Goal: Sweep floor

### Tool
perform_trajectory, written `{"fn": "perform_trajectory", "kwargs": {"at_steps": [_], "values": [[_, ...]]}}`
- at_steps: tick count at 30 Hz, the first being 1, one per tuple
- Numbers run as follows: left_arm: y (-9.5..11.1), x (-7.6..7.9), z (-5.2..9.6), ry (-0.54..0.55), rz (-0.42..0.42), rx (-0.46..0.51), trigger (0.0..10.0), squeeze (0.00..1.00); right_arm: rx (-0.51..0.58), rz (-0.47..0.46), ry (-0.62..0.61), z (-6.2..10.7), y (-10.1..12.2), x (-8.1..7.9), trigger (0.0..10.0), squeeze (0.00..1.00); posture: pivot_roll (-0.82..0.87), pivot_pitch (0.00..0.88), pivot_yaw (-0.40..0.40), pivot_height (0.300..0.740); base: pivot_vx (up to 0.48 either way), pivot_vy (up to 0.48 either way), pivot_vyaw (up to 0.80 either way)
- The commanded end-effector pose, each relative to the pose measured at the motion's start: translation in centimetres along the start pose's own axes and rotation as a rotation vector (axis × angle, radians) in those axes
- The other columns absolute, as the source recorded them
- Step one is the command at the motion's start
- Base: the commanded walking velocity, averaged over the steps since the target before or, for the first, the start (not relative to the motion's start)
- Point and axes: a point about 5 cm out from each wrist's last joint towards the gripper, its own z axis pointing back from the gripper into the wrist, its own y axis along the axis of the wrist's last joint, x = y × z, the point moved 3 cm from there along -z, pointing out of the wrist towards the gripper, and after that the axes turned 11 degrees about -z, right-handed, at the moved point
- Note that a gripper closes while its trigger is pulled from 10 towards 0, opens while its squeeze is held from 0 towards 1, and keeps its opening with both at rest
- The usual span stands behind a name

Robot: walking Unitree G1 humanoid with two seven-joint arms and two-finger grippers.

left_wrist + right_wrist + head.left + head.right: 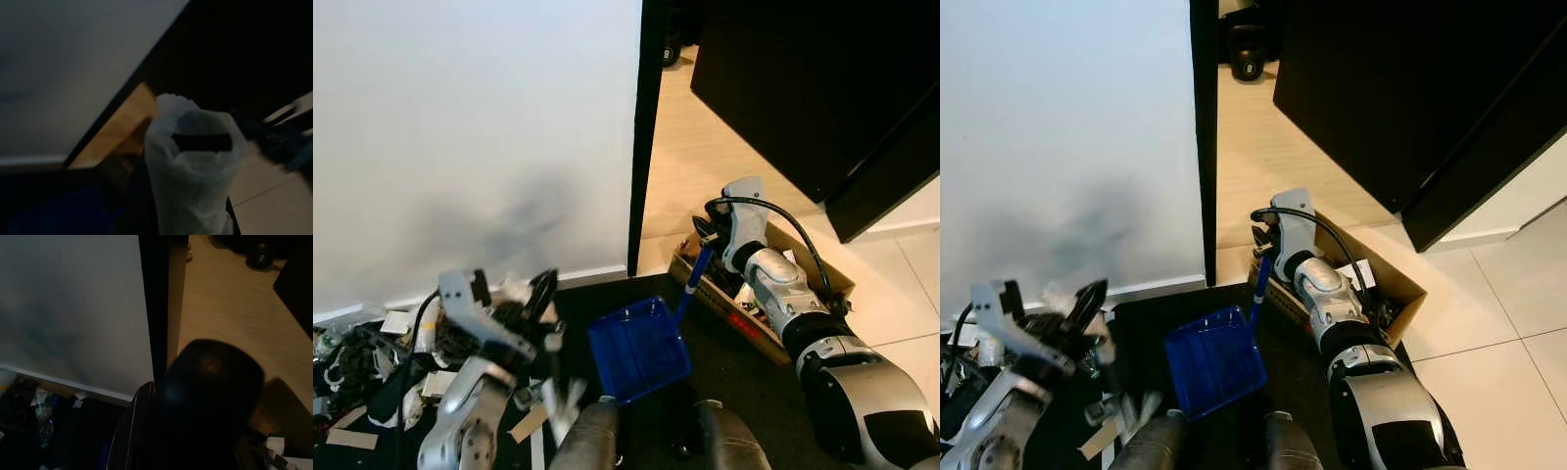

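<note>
While right gripper [708, 245] grips blue handle, fingers closed on it, dustpan [639, 350] hangs tilted over dark mat [724, 362] — blue plastic, square tray, nothing visible inside. Cardboard box [1393, 284] behind right arm holds papers, dark clutter. Left gripper [540, 299] raised near white wall [470, 137]; fingers closed on brush handle. Litter pile [372, 357] at wall base. Beyond: pale wood floor [705, 147], tiles, black cabinet [1410, 88].

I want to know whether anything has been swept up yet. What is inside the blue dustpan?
The blue dustpan, held by its handle in the right gripper, shows a bare blue inside, no debris. Its far corner by the handle is bare too.
</note>
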Motion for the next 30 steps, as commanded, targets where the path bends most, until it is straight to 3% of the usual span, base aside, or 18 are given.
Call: {"fn": "perform_trajectory", "kwargs": {"at_steps": [1,7,8,12,14,22,26,30], "values": [[0.0,1.2,-0.2,-0.044,0.059,0.02,10.0,0.0,-0.041,-0.004,-0.004,0.2,-0.8,0.3,10.0,0.0,0.25,0.239,-0.049,0.74,0.0,0.0,0.0],[0.8,1.2,-0.9,-0.021,0.125,0.065,10.0,0.0,-0.041,-0.011,-0.006,0.3,-0.8,0.5,10.0,0.0,0.26,0.235,-0.05,0.74,0.0,0.0,0.0],[1.7,1.1,-1.1,-0.016,0.14,0.094,10.0,0.0,-0.042,-0.014,-0.007,0.3,-0.8,0.5,10.0,0.0,0.27,0.234,-0.05,0.74,0.0,0.0,0.0],[2.8,0.8,-1.1,-0.024,0.117,0.113,10.0,0.0,-0.043,-0.016,-0.008,0.3,-0.8,0.5,10.0,0.0,0.27,0.233,-0.049,0.74,0.0,0.0,0.0],[4.8,0.0,-0.7,-0.047,0.031,0.121,10.0,0.0,-0.044,-0.013,-0.007,0.3,-0.8,0.4,10.0,0.0,0.27,0.232,-0.048,0.74,0.0,0.0,0.0],[7.2,-0.9,0.2,-0.062,-0.063,0.117,10.0,0.0,-0.062,0.019,-0.003,0.2,-1.1,0.2,10.0,0.0,0.3,0.236,-0.042,0.74,0.0,0.0,0.0],[8.9,-2.5,2.2,-0.049,-0.215,0.019,10.0,0.0,-0.083,0.039,0.0,0.1,-1.6,-0.3,10.0,0.0,0.3,0.242,-0.036,0.74,0.0,0.0,0.0],[9.4,-3.2,3.0,-0.021,-0.259,-0.007,10.0,0.0,-0.086,0.036,0.001,0.1,-1.8,-0.4,10.0,0.0,0.31,0.244,-0.034,0.74,0.0,0.0,0.0]]}}
